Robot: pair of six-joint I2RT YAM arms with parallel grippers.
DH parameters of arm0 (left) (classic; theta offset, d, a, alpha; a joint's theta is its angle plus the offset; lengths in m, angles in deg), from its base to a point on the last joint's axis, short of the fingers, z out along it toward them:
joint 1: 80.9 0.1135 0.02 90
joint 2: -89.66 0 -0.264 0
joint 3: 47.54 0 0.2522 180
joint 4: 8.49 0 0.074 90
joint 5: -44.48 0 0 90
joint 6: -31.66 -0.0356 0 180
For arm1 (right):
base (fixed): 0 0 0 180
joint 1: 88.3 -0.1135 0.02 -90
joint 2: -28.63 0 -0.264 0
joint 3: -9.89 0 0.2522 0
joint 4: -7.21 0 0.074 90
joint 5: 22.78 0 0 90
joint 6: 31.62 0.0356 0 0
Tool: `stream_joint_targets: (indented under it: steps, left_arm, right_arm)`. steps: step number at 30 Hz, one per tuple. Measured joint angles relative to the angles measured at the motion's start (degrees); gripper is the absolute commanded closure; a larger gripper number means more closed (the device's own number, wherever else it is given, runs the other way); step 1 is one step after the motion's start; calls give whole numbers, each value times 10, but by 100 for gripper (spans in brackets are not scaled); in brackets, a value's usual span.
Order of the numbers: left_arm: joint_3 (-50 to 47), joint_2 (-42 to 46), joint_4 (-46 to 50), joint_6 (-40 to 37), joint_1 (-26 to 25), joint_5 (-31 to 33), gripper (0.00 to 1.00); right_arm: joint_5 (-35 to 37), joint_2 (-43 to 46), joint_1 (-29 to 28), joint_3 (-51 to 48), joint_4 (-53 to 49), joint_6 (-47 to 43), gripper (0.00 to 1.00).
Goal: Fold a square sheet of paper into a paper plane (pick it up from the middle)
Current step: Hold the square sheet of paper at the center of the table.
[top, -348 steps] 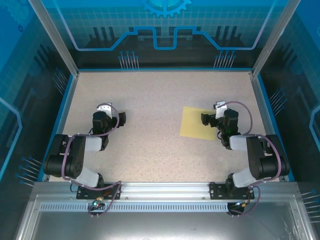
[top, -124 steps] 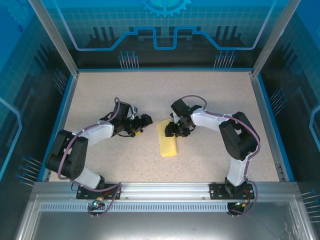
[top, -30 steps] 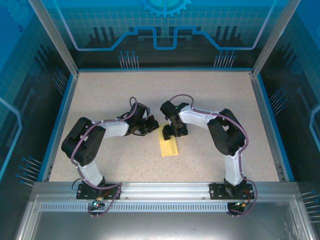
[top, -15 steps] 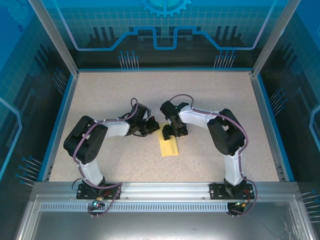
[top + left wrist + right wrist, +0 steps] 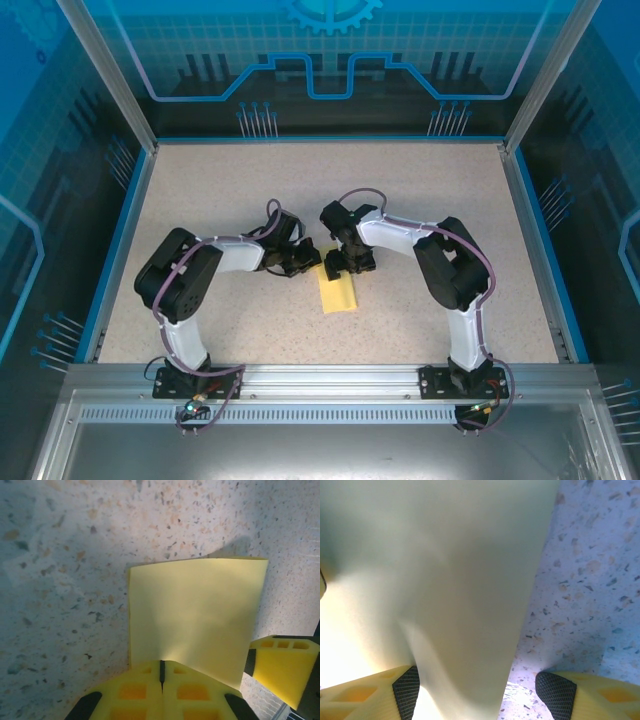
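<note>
A speckled bench [image 5: 250, 190] lies inside a blue-walled enclosure, seen from above. Two arms reach in from the near edge, and their tips meet close together near the middle. The left arm [image 5: 235, 255] bends inward from the left. The right arm [image 5: 400, 235] arches over from the right, its wrist turned down.

The pale yellow sheet of paper [image 5: 338, 295] lies flat on the bench between them. It is folded into a narrow strip, and its long axis runs from far to near with a slight tilt. Its far end sits under the two tips. The rest extends toward the arm bases.

The left end effector [image 5: 305, 262] is just left of the strip's far end. In its own wrist view the left end effector [image 5: 161, 672] is closed, its yellow fingers meeting at a seam right at the paper's edge, and the sheet of paper [image 5: 200, 615] spreads ahead of it. I cannot tell whether the closed tips pinch the edge or only press on it.

The right end effector [image 5: 345, 262] stands over the far end, the nearer of the two to the paper's middle. In its own wrist view the right end effector [image 5: 475, 700] is wide open and holds nothing. One finger rests over the sheet of paper [image 5: 445, 580]; the other is over bare bench. So the paper's long edge runs between the jaws, and the next fold likely depends on that.
</note>
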Motion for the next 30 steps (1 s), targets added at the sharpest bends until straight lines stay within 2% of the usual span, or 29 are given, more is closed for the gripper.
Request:
stream_joint_targets:
  steps: [9, 18, 26, 30]
  left_arm:
    - [19, -7, 38, -26, -1, 6, 100]
    - [24, -10, 45, -38, -1, 6, 100]
    - [29, -13, 53, -41, -1, 6, 100]
    - [31, -13, 56, -42, -1, 6, 100]
  right_arm:
    - [-41, 29, 12, -10, 13, -9, 30]
    - [-162, 49, 28, -32, 45, -13, 35]
    - [-173, 51, 44, -53, 56, -13, 38]
    - [-177, 51, 50, -56, 58, -13, 43]
